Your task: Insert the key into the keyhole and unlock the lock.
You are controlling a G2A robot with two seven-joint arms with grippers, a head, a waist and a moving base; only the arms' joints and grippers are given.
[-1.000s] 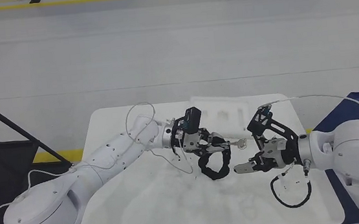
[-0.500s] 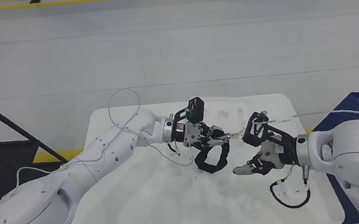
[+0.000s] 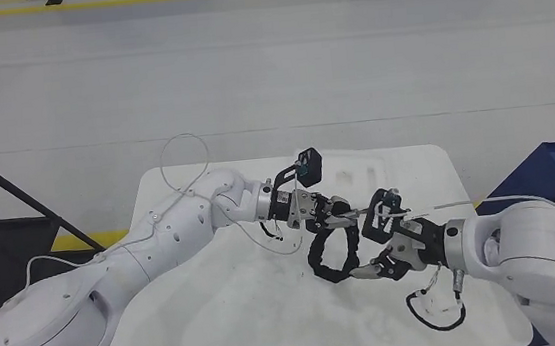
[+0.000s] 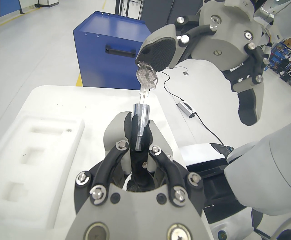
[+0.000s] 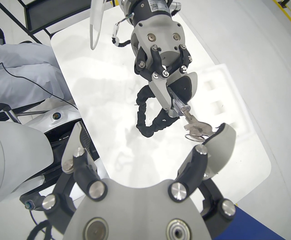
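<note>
While your left gripper (image 4: pixel 139 127) is clamped on the lock (image 4: pixel 141 113), its two fingers closed against the sides of the chrome barrel, the key (image 4: pixel 146 77) stands with its blade in the keyhole (image 5: pixel 186 109) at the barrel's free end. Part of the blade shows outside the barrel, and the head and its small ring hang free beyond it.

Look at the top view and you find this meeting point just right of the frame's centre, in the lower half, above the white surface (image 3: pixel 221 319). The left gripper (image 3: pixel 334 213) comes in from the left and the right gripper (image 3: pixel 374 239) from the lower right.

Your right gripper (image 4: pixel 196 88) has its fingers spread wide apart. One textured pad (image 4: pixel 159 52) touches the edge of the key's head, while the other finger stands well away from the key. The gripper has no two-sided hold on the key.

From the right wrist view you see the same contact: the key (image 5: pixel 196 128) lies between the barrel and the tip of one finger, with the right gripper (image 5: pixel 150 130) open around empty air.

The lock's black cable loop (image 5: pixel 143 113) hangs from the left gripper down toward the surface; in the top view the loop (image 3: pixel 326 259) sits just below the two grippers. You cannot tell whether it touches the surface.

A white foam tray (image 3: pixel 358 175) with rectangular recesses lies on the surface above the grippers in the top view.
</note>
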